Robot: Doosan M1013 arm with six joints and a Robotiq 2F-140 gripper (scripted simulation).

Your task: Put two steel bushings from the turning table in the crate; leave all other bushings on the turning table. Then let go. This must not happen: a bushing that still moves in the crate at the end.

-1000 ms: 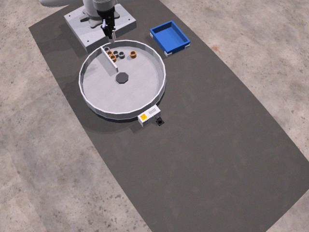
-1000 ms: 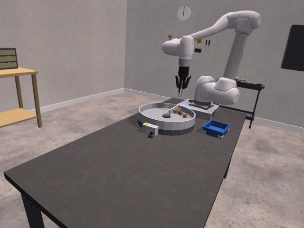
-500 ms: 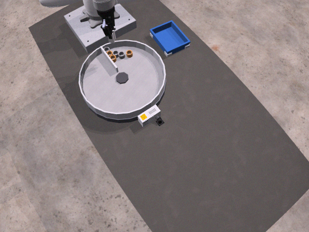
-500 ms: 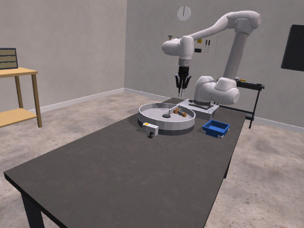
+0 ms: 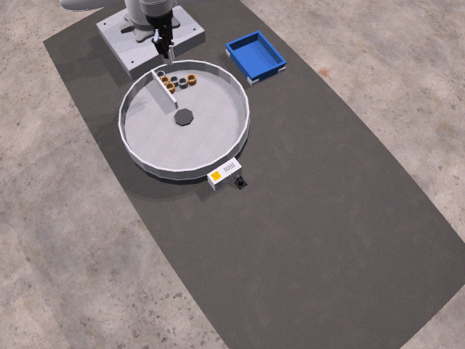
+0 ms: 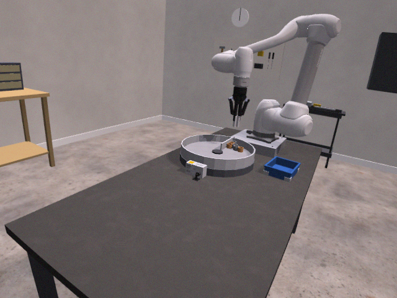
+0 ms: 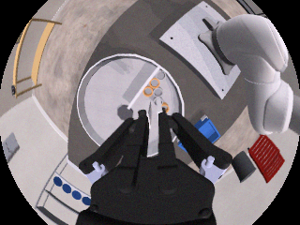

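Note:
The round turning table [image 5: 176, 168] [image 6: 224, 166] [image 7: 107, 94] has a divider wall [image 5: 163, 90] and a dark hub [image 5: 183, 116]. Beside the wall at the table's back lie several bushings. Three are brass, at the wall [image 5: 164, 79] [image 5: 170, 87] and further right [image 5: 191, 79]. Two are grey [image 5: 174, 80] [image 5: 182, 83], and a pale ring [image 5: 160, 73] lies in the corner. The blue crate [image 5: 267, 73] [image 6: 277, 172] [image 7: 206, 130] stands empty to the right. My gripper [image 5: 169, 56] [image 6: 236, 123] [image 7: 154, 105] is open and empty and hangs well above the table's back rim, over the bushings.
The robot base plate [image 5: 123, 41] sits right behind the turning table. A white control box [image 5: 224, 173] with a small black part [image 5: 239, 182] is fixed at the table's front rim. A wooden shelf [image 6: 22, 96] stands far off at the left.

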